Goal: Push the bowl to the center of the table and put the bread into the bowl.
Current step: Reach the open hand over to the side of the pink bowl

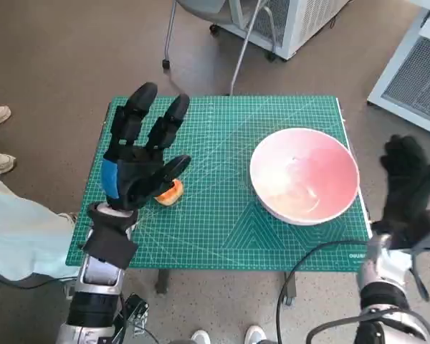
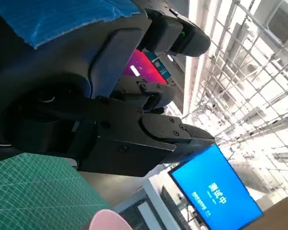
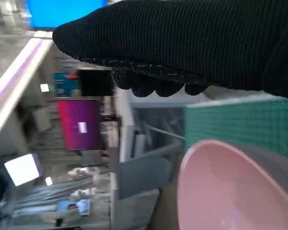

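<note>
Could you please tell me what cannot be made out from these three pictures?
- Bread: head view, mostly covered by the left hand; its shape and any contact unclear.
- Bowl: cut off by the frame edge in both wrist views.
- Right hand: beside the table, dark, but clearly apart from the bowl.

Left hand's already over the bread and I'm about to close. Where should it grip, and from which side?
Probably from straight above. The bread is a small rounded piece lying flat on the green mat, mostly hidden under the left hand, which is open with fingers spread. Pinch across its two sides, thumb on one, fingers opposite; its low profile leaves little to grab from the side.
</note>
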